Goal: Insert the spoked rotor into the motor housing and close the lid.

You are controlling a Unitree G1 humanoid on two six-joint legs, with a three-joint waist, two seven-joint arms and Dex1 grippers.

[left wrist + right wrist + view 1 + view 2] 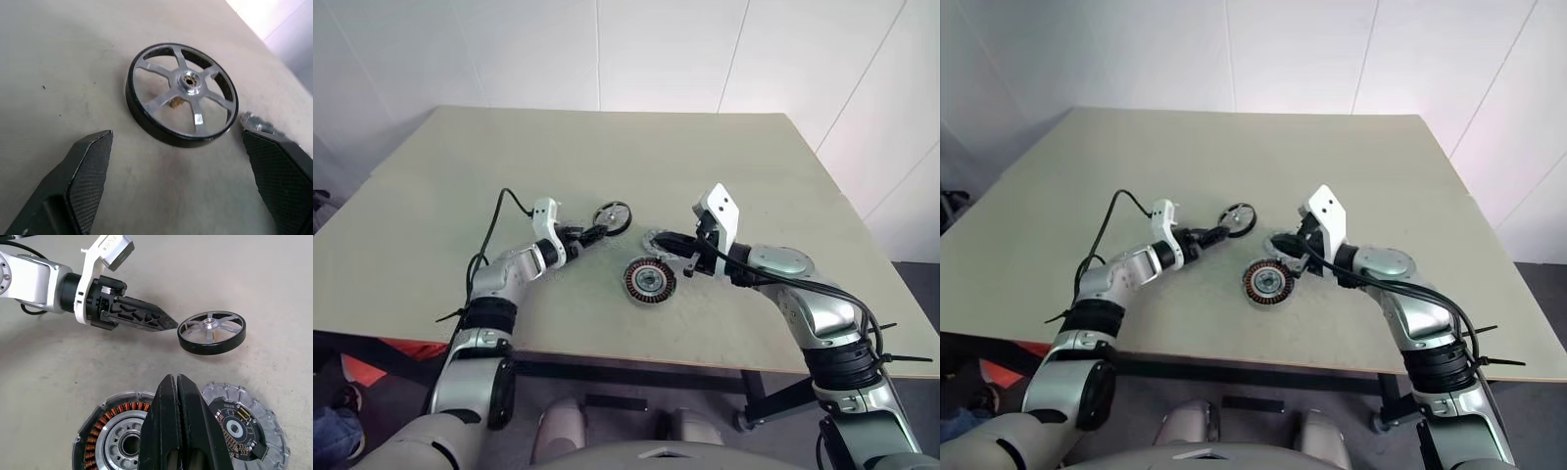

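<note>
Spreading wide beside spoked rotor (182, 94), left hand (592, 233), right hand (175, 396) closed, empty

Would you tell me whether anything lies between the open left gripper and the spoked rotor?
Nothing visible does: the left gripper faces the spoked rotor across bare table, fingers spread, not yet touching it.

I counted one spoked rotor (613, 217), one motor housing (649, 282) and one lid (243, 427) on one table (607, 147)

You have a spoked rotor (182, 94) with black rim and silver spokes, motor housing (117, 435) showing coppery radial windings, grey ribbed lid (244, 423), beige table (607, 147).
</note>
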